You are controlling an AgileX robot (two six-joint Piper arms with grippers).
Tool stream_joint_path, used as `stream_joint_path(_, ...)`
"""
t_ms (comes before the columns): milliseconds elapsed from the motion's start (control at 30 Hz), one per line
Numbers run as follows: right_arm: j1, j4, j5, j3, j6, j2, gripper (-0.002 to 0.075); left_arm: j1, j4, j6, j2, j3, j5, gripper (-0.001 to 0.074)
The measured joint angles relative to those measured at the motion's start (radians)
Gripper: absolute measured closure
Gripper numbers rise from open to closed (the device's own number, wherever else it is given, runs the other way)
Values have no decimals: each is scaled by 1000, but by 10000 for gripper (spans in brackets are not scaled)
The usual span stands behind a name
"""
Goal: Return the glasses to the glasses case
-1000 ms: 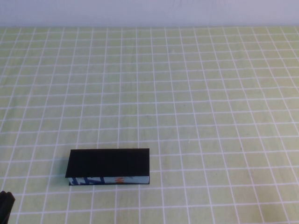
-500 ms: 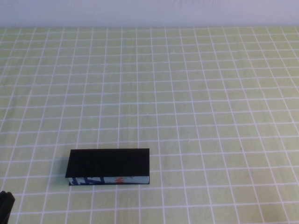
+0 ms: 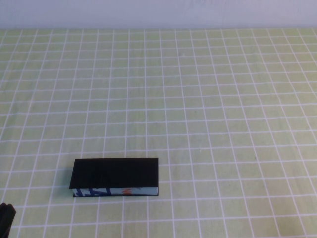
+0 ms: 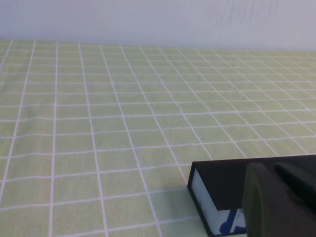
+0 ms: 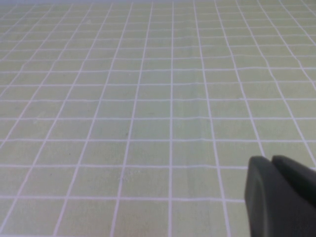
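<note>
The glasses case [image 3: 115, 177] lies on the table at the front left with its flat black lid up; its front edge shows blue, white and orange print. It also shows in the left wrist view [image 4: 217, 192], just beyond the fingers. The glasses are not in any view. My left gripper [image 3: 5, 218] sits at the table's front left corner, left of and nearer than the case, with its fingers together and nothing between them [image 4: 271, 170]. My right gripper [image 5: 270, 160] is out of the high view; it hovers over bare cloth, shut and empty.
A yellow-green tablecloth [image 3: 198, 109] with a white grid covers the whole table. A pale wall [image 3: 158, 12] runs along the far edge.
</note>
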Motion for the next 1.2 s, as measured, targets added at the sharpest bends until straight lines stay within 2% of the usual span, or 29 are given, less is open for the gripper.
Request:
stream_joint_path(200, 0, 0, 0, 0, 2, 0, 742, 0, 62, -6, 0, 0, -29, 736)
stream_joint_path(367, 0, 0, 0, 0, 2, 0, 742, 8, 337, -252, 0, 0, -108, 736)
stream_joint_path(467, 0, 0, 0, 0, 2, 0, 742, 33, 399, -319, 0, 0, -117, 736)
stream_joint_path(767, 0, 2, 0, 0, 2, 0, 743, 60, 424, -350, 0, 0, 121, 736)
stream_joint_path(1200, 0, 2, 0, 0, 2, 0, 743, 60, 424, -354, 0, 0, 125, 736)
